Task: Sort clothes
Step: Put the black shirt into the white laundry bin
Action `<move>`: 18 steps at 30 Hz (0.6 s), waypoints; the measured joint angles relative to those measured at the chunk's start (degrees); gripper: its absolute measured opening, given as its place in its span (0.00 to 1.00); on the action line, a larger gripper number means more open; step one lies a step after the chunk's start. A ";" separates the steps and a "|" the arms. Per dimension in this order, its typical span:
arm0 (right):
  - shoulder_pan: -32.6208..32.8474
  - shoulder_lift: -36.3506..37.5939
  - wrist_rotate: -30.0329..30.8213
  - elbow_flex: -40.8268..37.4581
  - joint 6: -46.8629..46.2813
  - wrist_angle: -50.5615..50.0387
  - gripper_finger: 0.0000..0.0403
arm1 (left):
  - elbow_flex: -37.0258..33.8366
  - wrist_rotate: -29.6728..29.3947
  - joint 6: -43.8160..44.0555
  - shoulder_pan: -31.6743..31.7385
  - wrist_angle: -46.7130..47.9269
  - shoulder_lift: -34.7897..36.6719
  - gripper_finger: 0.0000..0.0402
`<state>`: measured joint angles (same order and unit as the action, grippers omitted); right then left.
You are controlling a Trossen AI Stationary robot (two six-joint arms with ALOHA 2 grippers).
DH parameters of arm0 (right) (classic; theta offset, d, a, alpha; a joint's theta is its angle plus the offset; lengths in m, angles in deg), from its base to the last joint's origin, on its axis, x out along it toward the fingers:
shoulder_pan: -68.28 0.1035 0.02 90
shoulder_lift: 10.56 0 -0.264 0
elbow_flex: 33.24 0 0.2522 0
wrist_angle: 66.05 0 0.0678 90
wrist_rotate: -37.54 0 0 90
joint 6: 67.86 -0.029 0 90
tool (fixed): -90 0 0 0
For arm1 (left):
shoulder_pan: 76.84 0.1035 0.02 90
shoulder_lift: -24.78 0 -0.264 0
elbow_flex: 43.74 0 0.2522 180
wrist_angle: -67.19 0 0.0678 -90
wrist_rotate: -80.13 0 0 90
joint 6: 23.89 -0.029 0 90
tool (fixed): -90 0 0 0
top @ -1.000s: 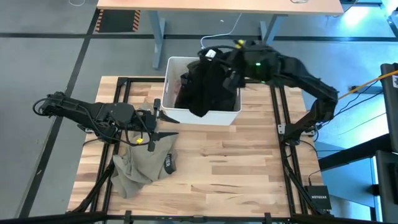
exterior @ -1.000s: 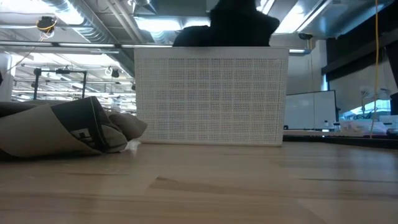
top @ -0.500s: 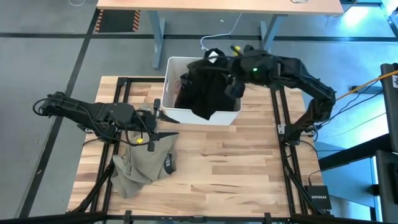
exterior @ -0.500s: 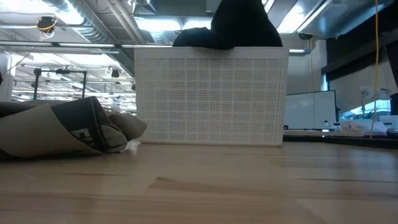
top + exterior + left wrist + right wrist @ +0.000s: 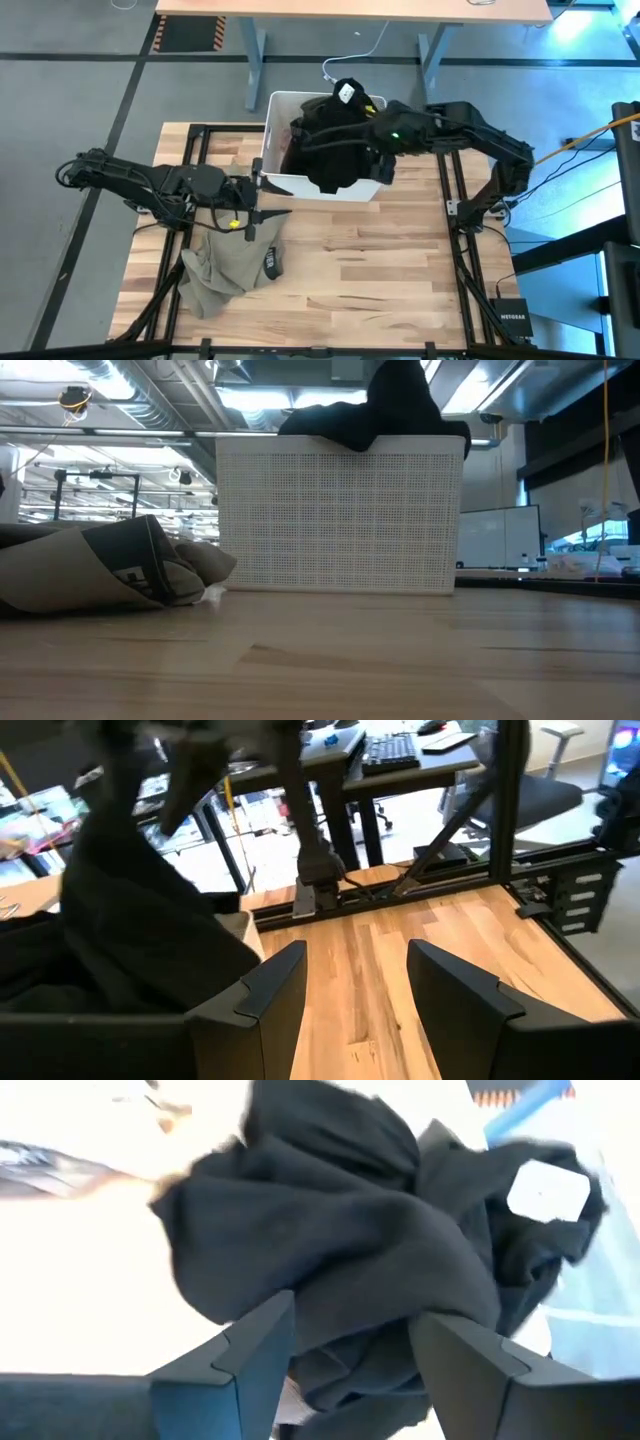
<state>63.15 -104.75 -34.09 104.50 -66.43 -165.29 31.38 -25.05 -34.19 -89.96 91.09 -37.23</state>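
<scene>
Landmark: the white bin (image 5: 300,182) stands at the far middle of the wooden surface (image 5: 380,260); in the low view its perforated wall (image 5: 340,520) fills the centre.
Black garment: the black garment (image 5: 335,140) lies heaped in the bin, and one part hangs over the bin's near rim. A white label (image 5: 346,93) shows at its far end. In the low view it (image 5: 385,410) rises above the top edge of the bin.
Pink garment: a small pink patch (image 5: 291,140) shows inside the bin, at its left side, just beside the black garment.
Khaki-olive garment: the khaki-olive garment (image 5: 228,265) lies crumpled on the surface, in front of the bin and to its left, close beside it. In the low view it (image 5: 100,570) rests on the surface to the left of the bin.
Right end effector: the right end effector (image 5: 372,140) is over the right part of the bin. In the right wrist view its two fingers (image 5: 240,1355) stand apart, and the black garment (image 5: 350,1270) lies just beyond them, not held between them.
Left end effector: the left end effector (image 5: 270,200) is just in front of the bin's left near corner, above the edge of the khaki-olive garment. In the left wrist view its fingers (image 5: 275,985) are spread apart, with only bare wood between them.
</scene>
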 joint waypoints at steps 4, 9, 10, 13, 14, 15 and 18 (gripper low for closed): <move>3.52 1.61 -1.12 0.05 -1.36 1.24 0.53 | 0.00 0.00 1.32 1.34 -0.05 -0.36 0.42; 9.25 3.04 -1.68 0.06 -5.69 -0.60 0.53 | 0.00 0.00 1.60 2.25 0.08 -0.47 0.42; 10.56 3.09 -0.87 0.07 -6.36 -1.16 0.53 | 0.00 0.00 1.60 2.40 0.06 -0.47 0.42; 14.01 3.01 3.50 -0.06 -9.07 -2.98 0.53 | 0.00 0.00 1.90 2.42 0.12 -0.47 0.42; 15.03 3.00 4.23 -0.65 -10.42 -3.01 0.53 | 0.00 0.00 2.10 2.42 0.10 -0.47 0.42; 15.89 3.08 4.12 -1.48 -11.54 -3.00 0.53 | 0.00 0.00 2.24 2.42 0.08 -0.44 0.42; 18.32 3.02 -0.84 -5.36 -13.58 -3.48 0.53 | 0.00 0.00 2.43 2.42 0.21 -0.44 0.42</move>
<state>81.47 -101.72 -34.93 99.15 -80.01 -168.77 31.38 -25.05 -31.77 -87.54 91.30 -37.68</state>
